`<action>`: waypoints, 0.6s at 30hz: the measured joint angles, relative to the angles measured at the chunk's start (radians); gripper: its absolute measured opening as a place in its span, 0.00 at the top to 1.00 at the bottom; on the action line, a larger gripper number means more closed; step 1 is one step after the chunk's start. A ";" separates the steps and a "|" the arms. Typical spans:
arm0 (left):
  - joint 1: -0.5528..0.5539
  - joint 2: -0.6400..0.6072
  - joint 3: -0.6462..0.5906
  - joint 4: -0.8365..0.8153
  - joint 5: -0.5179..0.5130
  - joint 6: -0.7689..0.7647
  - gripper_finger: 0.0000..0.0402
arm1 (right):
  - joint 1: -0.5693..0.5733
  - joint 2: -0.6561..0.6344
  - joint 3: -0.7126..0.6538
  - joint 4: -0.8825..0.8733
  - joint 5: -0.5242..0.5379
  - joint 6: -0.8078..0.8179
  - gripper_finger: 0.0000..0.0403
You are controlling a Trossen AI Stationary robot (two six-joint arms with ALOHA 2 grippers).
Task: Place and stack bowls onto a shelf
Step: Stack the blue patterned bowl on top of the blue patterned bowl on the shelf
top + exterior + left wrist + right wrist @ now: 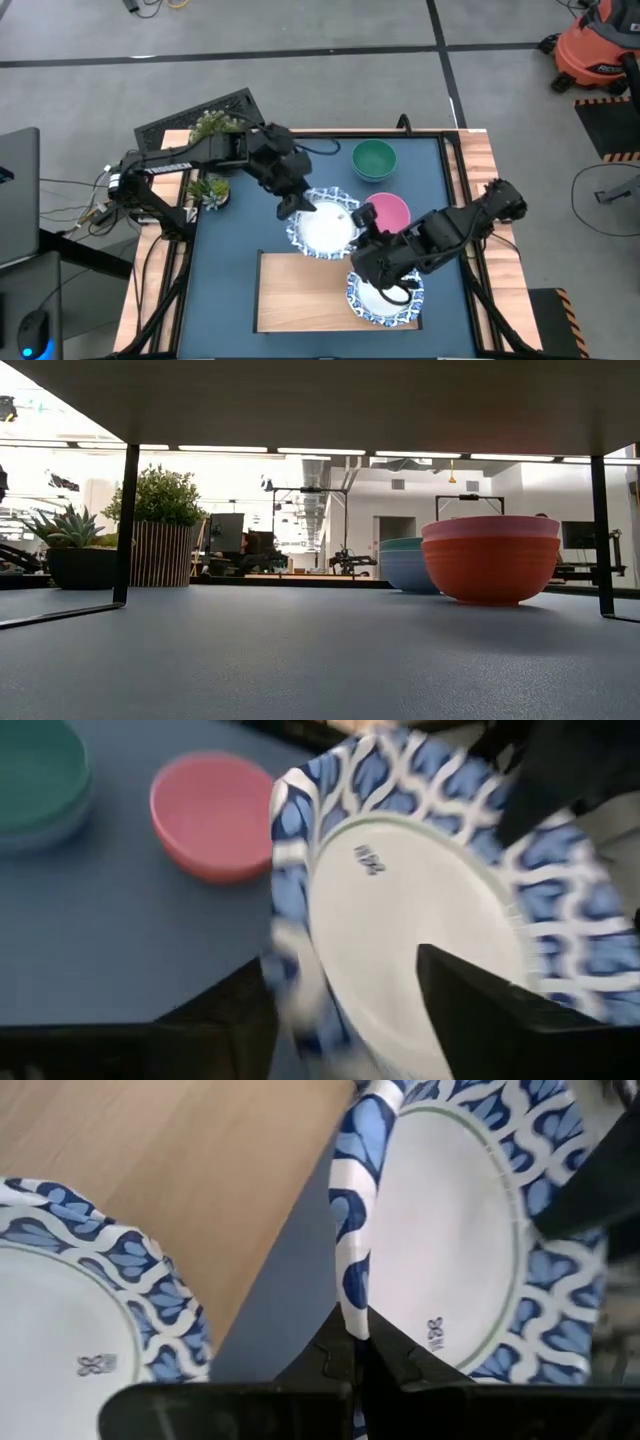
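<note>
A white bowl with a blue patterned rim (pixel 325 230) (pixel 420 880) hangs over the far edge of the light-wood shelf (pixel 300 290). My right gripper (pixel 365 232) (pixel 358 1342) is shut on its rim. My left gripper (pixel 297 207) (pixel 340 960) is open at the opposite rim, one finger on either side of it. A second patterned bowl (pixel 385 298) (pixel 60 1320) sits on the shelf's right end. A pink-red bowl (pixel 390 210) (pixel 490 560) and a green bowl (pixel 374 160) stand on the blue table behind. My right gripper pinches the held bowl's patterned rim (pixel 352 1295) between its two fingers, one finger on the bowl's white inner face and one on the outside. The fingers slant down from the table's right side. The low view does not show this bowl on the blue table.
The shelf stands on thin black legs (pixel 125 525) above the blue table (pixel 225 270). Two potted plants (pixel 210 190) (pixel 160 540) stand at the table's far left. Wooden side strips (pixel 485 200) run along the table's edges. The shelf's left half is bare.
</note>
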 joint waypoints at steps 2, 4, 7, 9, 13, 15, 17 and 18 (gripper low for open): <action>0.005 0.000 0.036 0.002 0.000 0.000 0.42 | 0.022 -0.001 0.000 -0.039 0.028 0.100 0.95; 0.006 0.000 0.077 0.000 -0.001 0.002 0.39 | 0.052 -0.001 0.000 -0.081 0.045 0.208 0.95; 0.005 -0.001 0.144 0.002 -0.012 0.015 0.37 | 0.110 -0.001 0.000 -0.119 0.068 0.367 0.95; 0.005 -0.001 0.187 0.002 -0.027 0.017 0.37 | 0.158 -0.001 0.000 -0.135 0.084 0.477 0.95; 0.005 -0.002 0.255 0.002 -0.037 0.018 0.37 | 0.271 -0.001 0.000 -0.191 0.086 0.719 0.95; 0.005 -0.002 0.277 -0.001 -0.047 0.021 0.37 | 0.326 -0.001 0.000 -0.210 0.084 0.830 0.95; 0.005 -0.002 0.293 -0.008 -0.050 0.021 0.37 | 0.373 -0.001 0.000 -0.215 0.082 0.911 0.95; 0.005 -0.002 0.297 -0.007 -0.050 0.022 0.37 | 0.394 -0.001 0.000 -0.216 0.082 0.943 0.95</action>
